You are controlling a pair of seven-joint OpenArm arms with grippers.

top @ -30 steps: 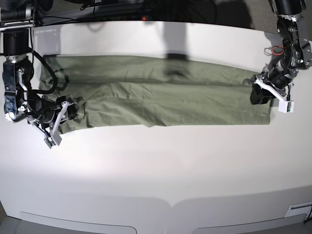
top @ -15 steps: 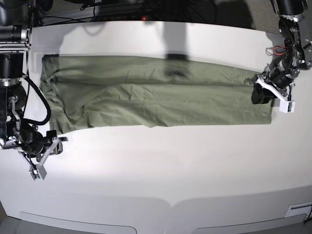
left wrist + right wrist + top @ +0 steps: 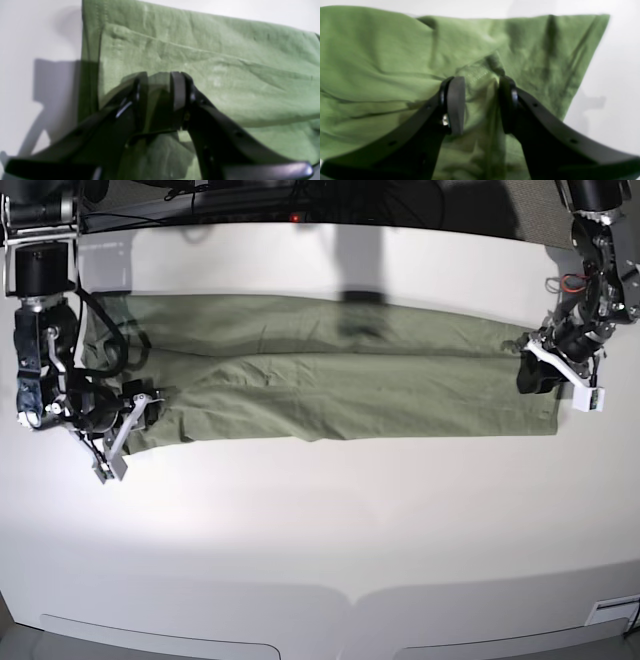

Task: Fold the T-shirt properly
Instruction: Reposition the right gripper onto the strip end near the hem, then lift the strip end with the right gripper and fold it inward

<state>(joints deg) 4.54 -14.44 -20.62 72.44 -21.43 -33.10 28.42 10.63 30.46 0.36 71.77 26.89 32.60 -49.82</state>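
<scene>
The sage-green T-shirt (image 3: 330,370) lies folded lengthwise into a long wrinkled strip across the white table (image 3: 320,520). At the strip's right end my left gripper (image 3: 527,375) stands over the cloth near the hem. In the left wrist view, the left gripper (image 3: 158,91) has its jaws apart, tips a little above the T-shirt (image 3: 225,62). My right gripper (image 3: 150,408) is at the strip's left end. In the right wrist view, the right gripper (image 3: 481,105) is open and hovers above the T-shirt (image 3: 382,55).
Dark frame parts and cables (image 3: 240,200) run along the table's back edge. A red wire loop (image 3: 568,281) hangs on the arm at the right. Bare white table stretches from the shirt to the front edge (image 3: 350,600).
Half a second ago the right arm was off the shirt, toward the table's front left; it is now back over the shirt's left end. The left arm and shirt stay put.
</scene>
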